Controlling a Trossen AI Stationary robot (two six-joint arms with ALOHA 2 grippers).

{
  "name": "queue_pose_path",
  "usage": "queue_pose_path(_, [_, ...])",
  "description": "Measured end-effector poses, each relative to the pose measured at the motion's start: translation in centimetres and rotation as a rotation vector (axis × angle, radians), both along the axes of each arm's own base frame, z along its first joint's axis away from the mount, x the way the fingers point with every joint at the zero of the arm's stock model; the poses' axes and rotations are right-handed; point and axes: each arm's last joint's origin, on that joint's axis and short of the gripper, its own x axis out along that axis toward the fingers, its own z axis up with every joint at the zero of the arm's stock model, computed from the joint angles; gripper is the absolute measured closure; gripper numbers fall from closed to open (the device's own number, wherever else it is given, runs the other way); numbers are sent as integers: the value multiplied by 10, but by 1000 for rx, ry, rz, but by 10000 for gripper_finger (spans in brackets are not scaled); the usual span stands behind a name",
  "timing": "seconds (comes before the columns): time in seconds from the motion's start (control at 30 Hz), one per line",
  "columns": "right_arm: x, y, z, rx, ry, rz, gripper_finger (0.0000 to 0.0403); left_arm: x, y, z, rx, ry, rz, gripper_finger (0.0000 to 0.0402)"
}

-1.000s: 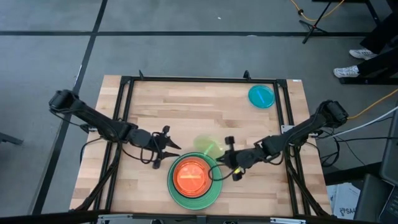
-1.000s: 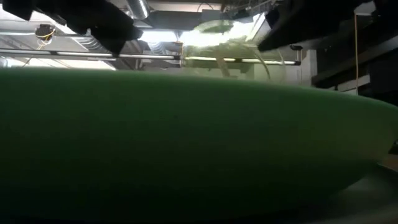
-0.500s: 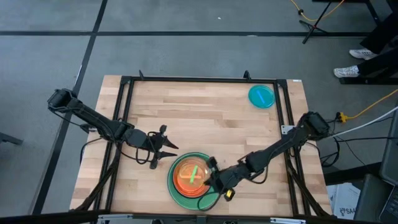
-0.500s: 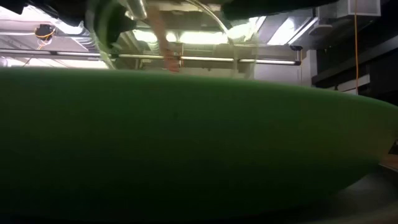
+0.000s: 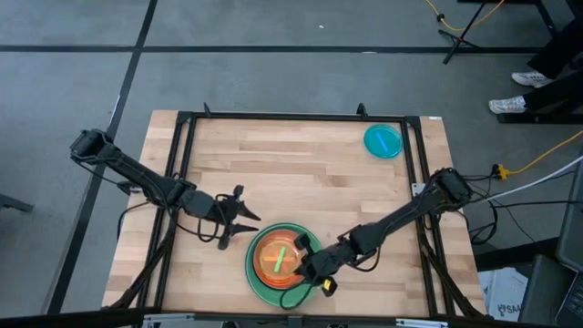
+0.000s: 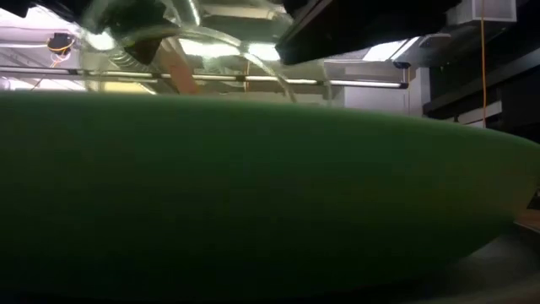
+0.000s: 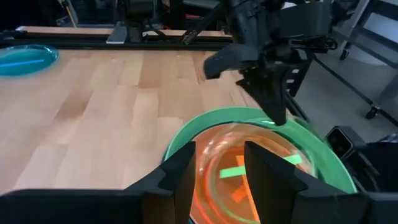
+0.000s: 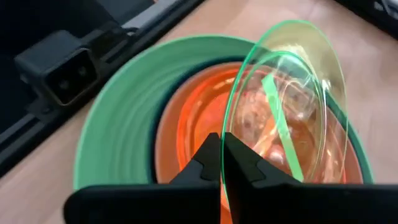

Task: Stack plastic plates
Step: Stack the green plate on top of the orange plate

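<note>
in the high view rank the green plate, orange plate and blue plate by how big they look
1. green plate, largest, at the bottom of the stack.
2. orange plate, clearly smaller, sitting in it.
3. blue plate, smallest-looking, clearly smaller than the orange one.

Lime plate (image 5: 281, 261) now over orange plate (image 5: 270, 270).

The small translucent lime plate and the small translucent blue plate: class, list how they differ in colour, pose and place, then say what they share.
Colour: the small translucent lime plate is green-tinted; the small translucent blue plate is blue.
Pose: the lime plate is tilted, its rim pinched in the right claw; the blue plate lies flat, untouched.
Place: the lime plate is over the orange plate on the large green plate at the table's near edge; the blue plate sits alone at a far corner.
Shared: both are small, round and see-through.
</note>
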Motion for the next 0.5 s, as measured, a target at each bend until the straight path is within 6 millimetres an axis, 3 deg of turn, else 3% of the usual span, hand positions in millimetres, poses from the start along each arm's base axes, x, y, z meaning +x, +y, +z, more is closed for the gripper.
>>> queue_pose_path(0.17, [2, -5, -2, 43, 25, -57, 392, 0, -1, 0, -12, 2, 1, 272])
queue_pose_path(0.5, [2, -7, -3, 73, 42, -91, 293, 0, -1, 0, -12, 2, 0, 272])
